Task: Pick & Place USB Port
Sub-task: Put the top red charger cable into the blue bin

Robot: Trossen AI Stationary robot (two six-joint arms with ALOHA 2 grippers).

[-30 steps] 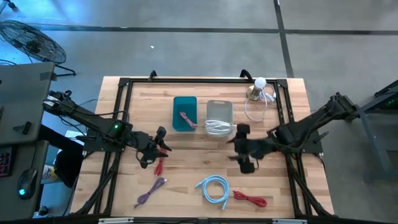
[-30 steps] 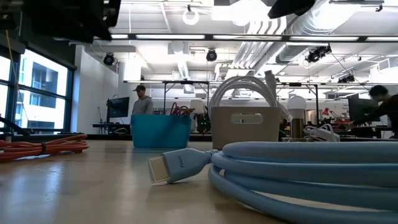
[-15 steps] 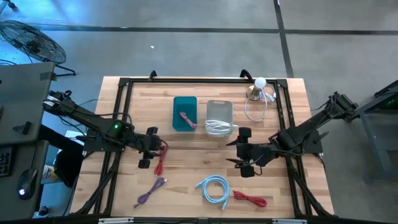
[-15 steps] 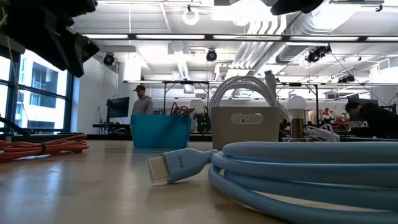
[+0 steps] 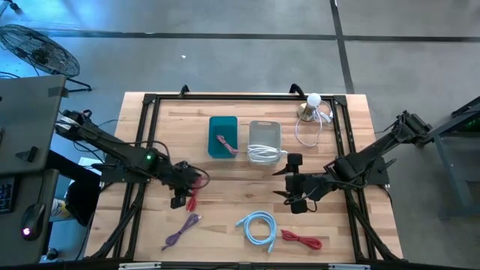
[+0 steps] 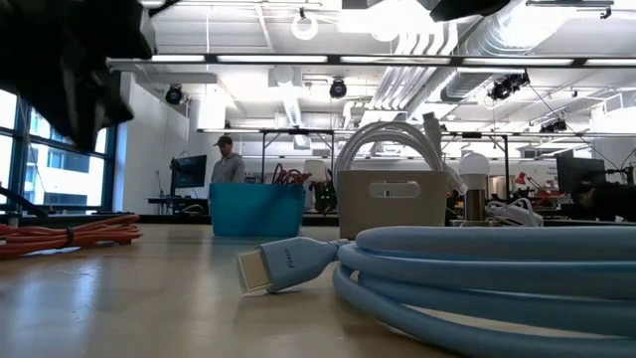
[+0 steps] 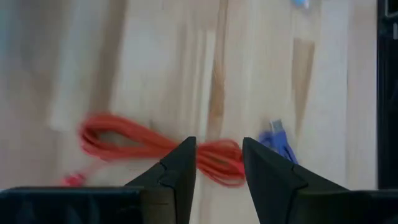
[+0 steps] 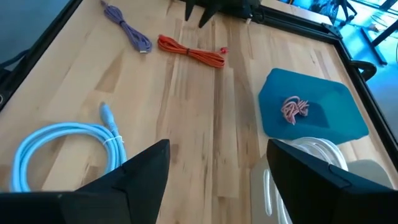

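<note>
An orange cable [image 7: 143,142] lies bundled on the wooden table [image 5: 225,187], left of centre [image 5: 193,199]. My left gripper [image 7: 217,146] hangs just above it [image 5: 180,196], pointing steeply down and open, one finger on either side of the bundle's end, touching nothing. My right gripper [image 8: 217,158] waits open above the table's middle right [image 5: 289,196]. A purple cable [image 5: 182,229], a light blue coil [image 5: 257,227] and a red cable [image 5: 302,240] lie near the front edge.
At the back centre a teal bin [image 5: 223,136] holds a pink cable [image 8: 292,107], and a white bin [image 5: 264,135] beside it holds a white cable. A lamp [image 5: 311,109] stands at the back right. Bare wood lies between the two grippers.
My left gripper has rolled about its own axis and sunk toward the orange cable, shifting a little toward the table's near edge. Its fingers now straddle the bundle's end. The cables have not moved.
</note>
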